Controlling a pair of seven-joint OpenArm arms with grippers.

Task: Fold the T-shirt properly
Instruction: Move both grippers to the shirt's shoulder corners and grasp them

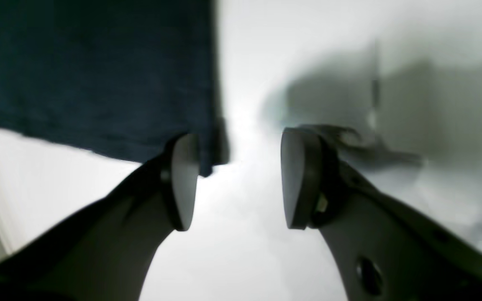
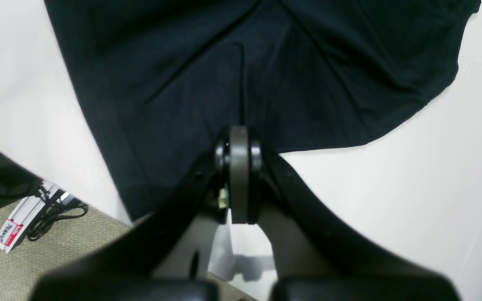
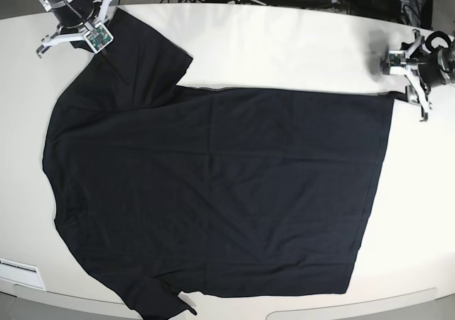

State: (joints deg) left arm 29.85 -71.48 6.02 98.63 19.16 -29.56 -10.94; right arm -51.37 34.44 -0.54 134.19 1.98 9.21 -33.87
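**Right gripper shut and empty above sleeve, left gripper open at hem corner – first fold not yet made**

T-shirt (image 3: 213,192) lies spread flat on white table (image 3: 284,50), collar end toward base view's left, hem toward its right, covering most of the surface. One sleeve reaches up toward the top-left corner, the other sits at the bottom edge near the front rim.

Right gripper (image 2: 239,175) has its pads pressed together on nothing, above the far sleeve; in the wrist view the fabric lies loose below the fingers. In base view this gripper (image 3: 96,35) is at the top left, above the sleeve end.

Left gripper (image 1: 234,179) is spread wide, nothing between the pads. The hem corner (image 1: 207,163) of the shirt is just beside one finger (image 1: 184,179); contact unclear, blurry. Base view shows it (image 3: 409,75) by the top-right corner of the shirt.

Step in hand, judged: securing the two far-edge grips before a lengthwise fold. Nothing folded so far, task barely begun.

Next move calls for: left gripper to shift onto the hem corner and close on it, catching both layers, right gripper to open and grip the sleeve, then both arms lift together and carry the far edge toward the near edge, keeping tension even so the sleeve does not bunch
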